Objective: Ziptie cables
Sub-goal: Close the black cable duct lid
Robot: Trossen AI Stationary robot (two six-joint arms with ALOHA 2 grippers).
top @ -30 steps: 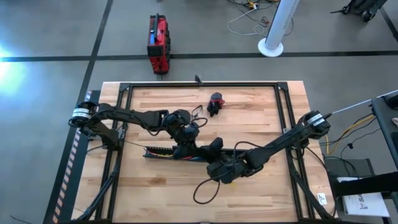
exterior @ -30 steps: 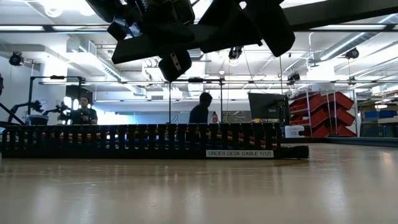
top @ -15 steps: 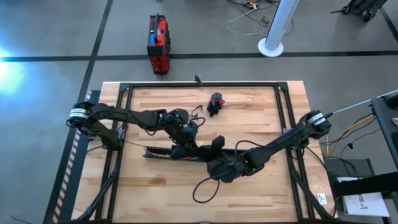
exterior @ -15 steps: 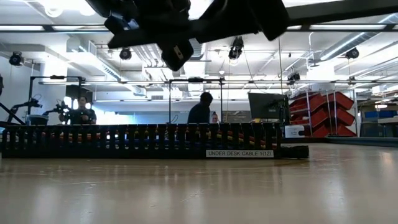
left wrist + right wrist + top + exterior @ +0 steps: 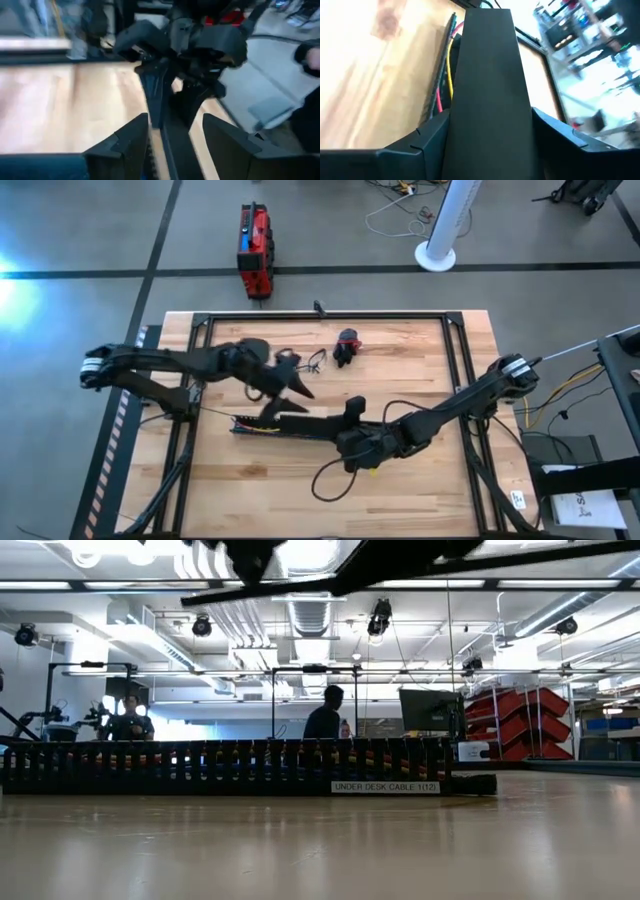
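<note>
Wood-plank table point(image 5: 420, 480) stands on grey floor point(image 5: 90, 240) beside white pedestal point(image 5: 437, 254).

Two robot arms reach over one wooden surface point(image 5: 410, 360). One black slotted duct point(image 5: 225, 766) lies on it, along with one small red-and-black lump point(image 5: 347, 343); the right arm holds up one flat black cover strip. Two people point(image 5: 322, 716) appear in the room behind. One red case point(image 5: 254, 250) sits on the floor.

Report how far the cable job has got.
Done: cables lie in the slotted duct. In hand: right claw grips the flat cover strip over the duct; left claw hangs open nearby. Left: no ziptie shows on the cables.
</note>
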